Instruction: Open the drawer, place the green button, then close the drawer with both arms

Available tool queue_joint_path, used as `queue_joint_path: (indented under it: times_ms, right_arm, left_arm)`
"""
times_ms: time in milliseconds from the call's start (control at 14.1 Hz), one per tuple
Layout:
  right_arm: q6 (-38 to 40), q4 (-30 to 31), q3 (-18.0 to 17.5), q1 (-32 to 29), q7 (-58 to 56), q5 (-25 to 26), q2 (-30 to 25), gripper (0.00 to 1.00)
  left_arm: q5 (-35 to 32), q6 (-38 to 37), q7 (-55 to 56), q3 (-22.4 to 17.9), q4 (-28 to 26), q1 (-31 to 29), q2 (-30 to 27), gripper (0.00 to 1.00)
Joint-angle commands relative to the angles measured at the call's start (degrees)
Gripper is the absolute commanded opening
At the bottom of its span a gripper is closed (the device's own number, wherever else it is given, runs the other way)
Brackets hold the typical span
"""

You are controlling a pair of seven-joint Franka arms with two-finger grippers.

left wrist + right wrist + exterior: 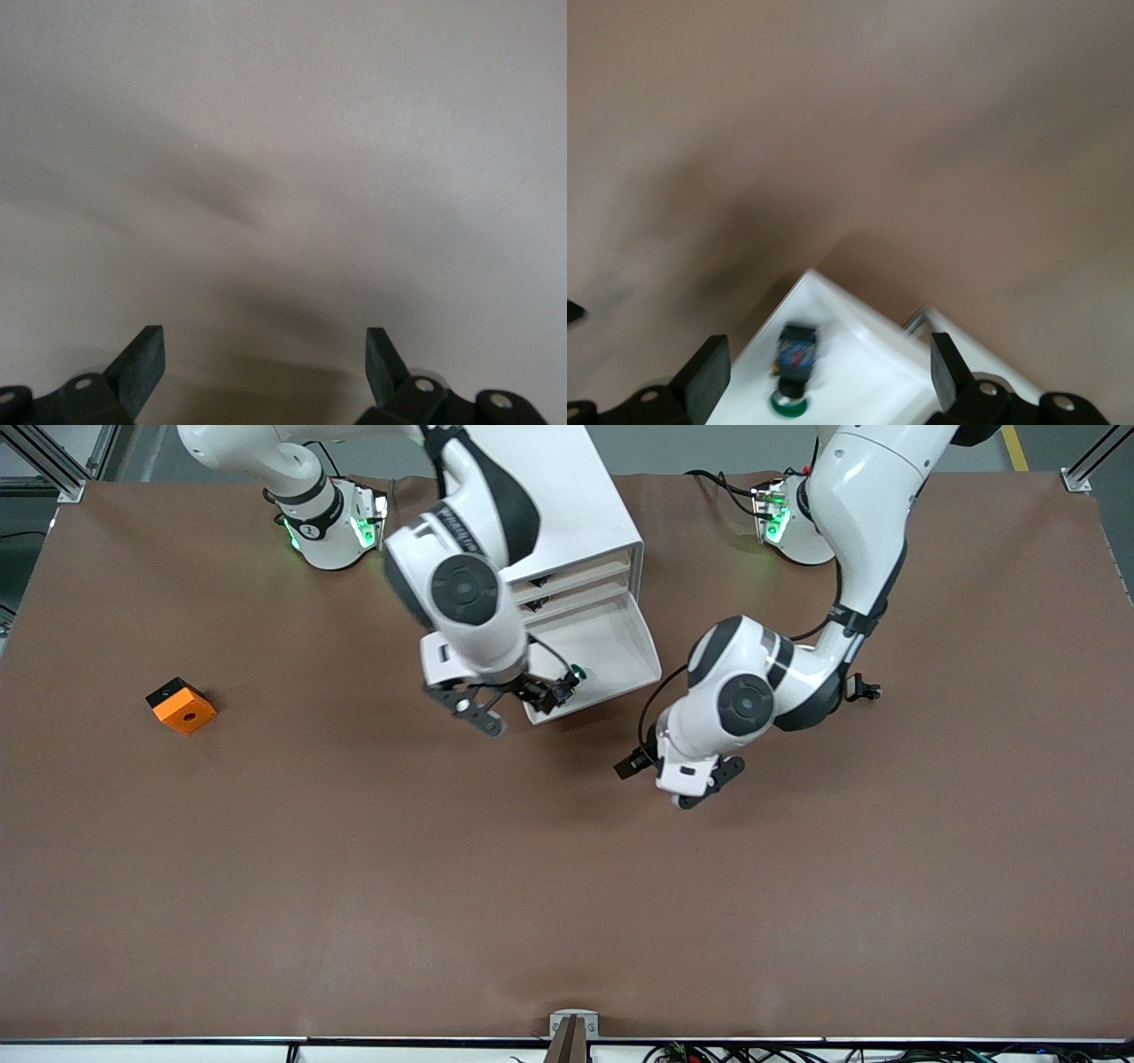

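Two large white robot arms with black joint bands: the right arm [461,584] and the left arm [780,682], each carrying one black two-finger gripper, two in all: the right gripper [532,695] and the left gripper [678,775]. One white three-drawer cabinet [585,505] near the tabletop's edge where the arms' bases stand. One pulled-out shallow white tray drawer [611,655]. One tiny green-capped push button [793,367]. One orange cube with a hole [181,705] toward the right arm's end.
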State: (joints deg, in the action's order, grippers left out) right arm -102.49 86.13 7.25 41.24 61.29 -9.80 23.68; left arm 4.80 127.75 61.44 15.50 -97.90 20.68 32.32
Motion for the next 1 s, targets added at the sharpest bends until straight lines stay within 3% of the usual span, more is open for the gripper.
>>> queue_joint_path:
  times_ms: [0,285,427,925]
  right_arm:
    - [5.09,-0.7,-0.66,-8.08,-13.87,1.62,-3.36,1.0]
    - [10.89,-0.61,-0.66,-17.75,-30.14,4.78,-7.15,1.0]
    - [13.88,-0.44,-0.66,-20.83,-35.77,8.2,-8.9,1.0]
    - [23.82,-0.26,-0.66,-36.56,-61.95,11.03,-14.53,1.0]
  left_arm:
    - [-8.02,2.14,4.72,-0.3,-2.65,2.25,-1.38,1.0]
    - [-17.09,2.85,6.15,-0.21,-2.65,6.38,-0.68,1.0]
    - [-17.37,4.86,6.15,-0.03,-2.47,6.92,-0.5,1.0]
    - [-17.46,7.77,6.24,1.29,-3.44,8.14,1.08,1.0]
